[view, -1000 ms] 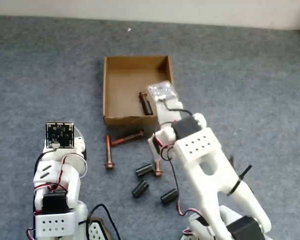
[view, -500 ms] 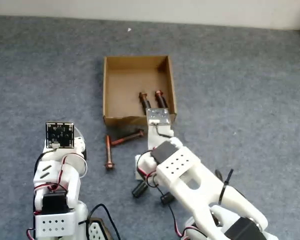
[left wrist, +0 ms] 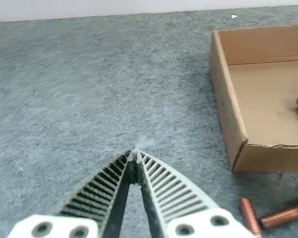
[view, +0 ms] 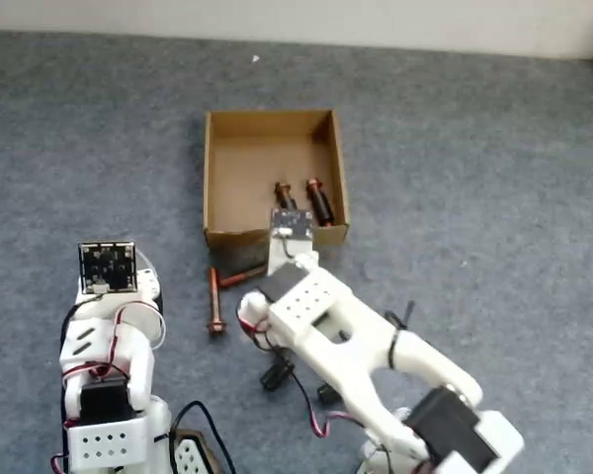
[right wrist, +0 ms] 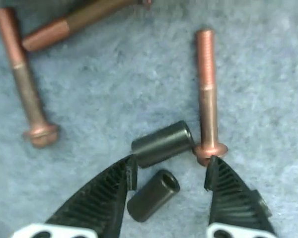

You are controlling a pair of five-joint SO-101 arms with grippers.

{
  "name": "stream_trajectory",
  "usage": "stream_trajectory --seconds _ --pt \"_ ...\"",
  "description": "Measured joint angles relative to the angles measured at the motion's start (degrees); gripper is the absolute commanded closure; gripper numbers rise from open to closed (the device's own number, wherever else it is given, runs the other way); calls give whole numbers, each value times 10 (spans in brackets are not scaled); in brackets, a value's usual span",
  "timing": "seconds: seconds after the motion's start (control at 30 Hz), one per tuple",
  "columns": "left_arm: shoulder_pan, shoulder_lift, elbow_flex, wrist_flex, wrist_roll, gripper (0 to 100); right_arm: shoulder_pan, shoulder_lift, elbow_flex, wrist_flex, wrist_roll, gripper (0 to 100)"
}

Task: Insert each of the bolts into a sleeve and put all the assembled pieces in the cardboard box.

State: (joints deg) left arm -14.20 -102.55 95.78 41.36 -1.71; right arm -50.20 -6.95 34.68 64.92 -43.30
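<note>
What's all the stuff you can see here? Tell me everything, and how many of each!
carpet: one, grey, under everything.
cardboard box: one, brown, open on top, on the carpet.
assembled pieces: two, copper bolts in black sleeves, inside the box by its near wall.
loose bolts: three, copper, lying on the carpet in front of the box.
loose sleeves: three, black, lying on the carpet beside one bolt's head.
left gripper: one, black and white, shut, above the carpet beside the box.
right gripper: one, black and white, open, over two of the loose sleeves.
</note>
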Motion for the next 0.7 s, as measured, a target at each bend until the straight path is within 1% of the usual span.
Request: stream_trajectory --seconds 0.1,0.33,0.7 --pt "0 0 0 -1 0 993 11 28 -16 -4 -1 789" --pt "0 0 0 -3 0 993 40 85 -15 -78 -2 789" --pt "0 0 0 -4 0 993 40 102 -18 -85 -2 789"
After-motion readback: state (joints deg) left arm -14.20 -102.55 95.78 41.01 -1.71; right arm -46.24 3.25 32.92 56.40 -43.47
